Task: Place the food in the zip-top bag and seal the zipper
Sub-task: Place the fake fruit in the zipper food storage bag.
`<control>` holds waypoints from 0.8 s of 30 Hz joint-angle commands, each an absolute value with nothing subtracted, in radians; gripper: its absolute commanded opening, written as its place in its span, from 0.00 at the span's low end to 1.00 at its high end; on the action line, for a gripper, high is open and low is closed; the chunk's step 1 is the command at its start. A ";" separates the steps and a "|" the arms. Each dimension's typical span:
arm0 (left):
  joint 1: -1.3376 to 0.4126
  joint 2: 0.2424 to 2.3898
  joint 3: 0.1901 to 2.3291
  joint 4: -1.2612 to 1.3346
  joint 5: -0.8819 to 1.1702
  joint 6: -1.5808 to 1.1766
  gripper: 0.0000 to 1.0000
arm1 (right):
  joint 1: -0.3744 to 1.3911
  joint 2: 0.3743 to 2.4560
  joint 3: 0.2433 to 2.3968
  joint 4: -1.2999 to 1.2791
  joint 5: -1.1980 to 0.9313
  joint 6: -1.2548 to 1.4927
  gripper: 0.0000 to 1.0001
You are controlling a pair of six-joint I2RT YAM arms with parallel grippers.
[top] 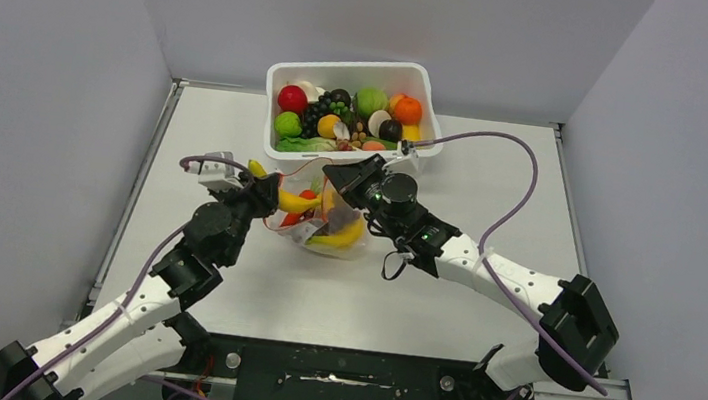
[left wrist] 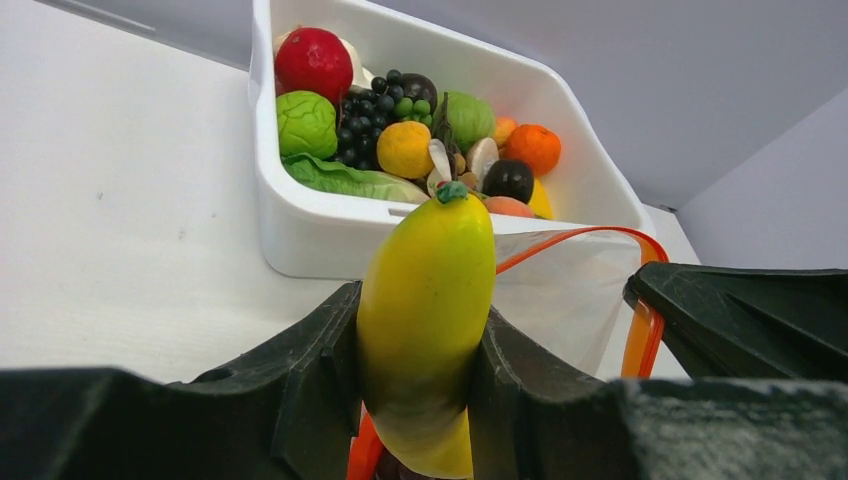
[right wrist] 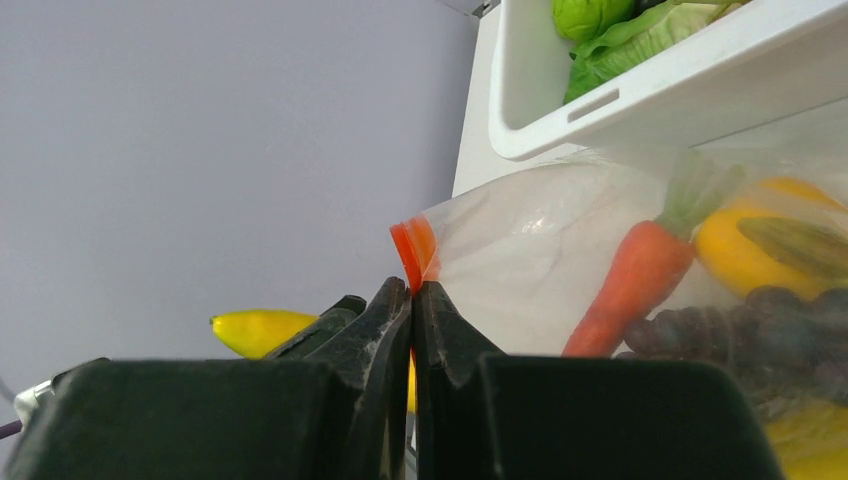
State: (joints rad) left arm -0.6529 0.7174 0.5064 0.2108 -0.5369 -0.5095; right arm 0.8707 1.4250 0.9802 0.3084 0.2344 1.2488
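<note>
Some food point(right wrist: 635, 280) is bagged in the clear plastic pouch point(right wrist: 540, 235); a yellow toy banana point(left wrist: 428, 300) is clamped by the left jaws, the unsealed orange-red zipper point(right wrist: 412, 248) by the right jaws.

Right gripper point(right wrist: 412, 292): jaws closed on zipper point(right wrist: 413, 248) at bag point(right wrist: 520, 240) corner. Inside bag: carrot point(right wrist: 632, 285), grapes point(right wrist: 745, 322), yellow pepper point(right wrist: 735, 255). Banana point(right wrist: 258, 331) tip left of fingers, outside bag. Tub point(right wrist: 690, 85) above, lettuce point(right wrist: 610, 55) inside, near desk point(right wrist: 476, 130) edge at grey wall.
</note>
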 commanded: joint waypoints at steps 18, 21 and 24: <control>-0.672 0.795 0.537 0.352 -0.873 -0.447 0.07 | 0.881 1.466 1.022 0.497 0.296 1.311 0.00; -0.672 0.830 0.542 0.353 -0.858 -0.463 0.07 | 0.886 1.473 1.023 0.510 0.292 1.312 0.00; -0.674 0.872 0.547 0.391 -0.823 -0.469 0.07 | 0.889 1.491 1.050 0.495 0.282 1.303 0.00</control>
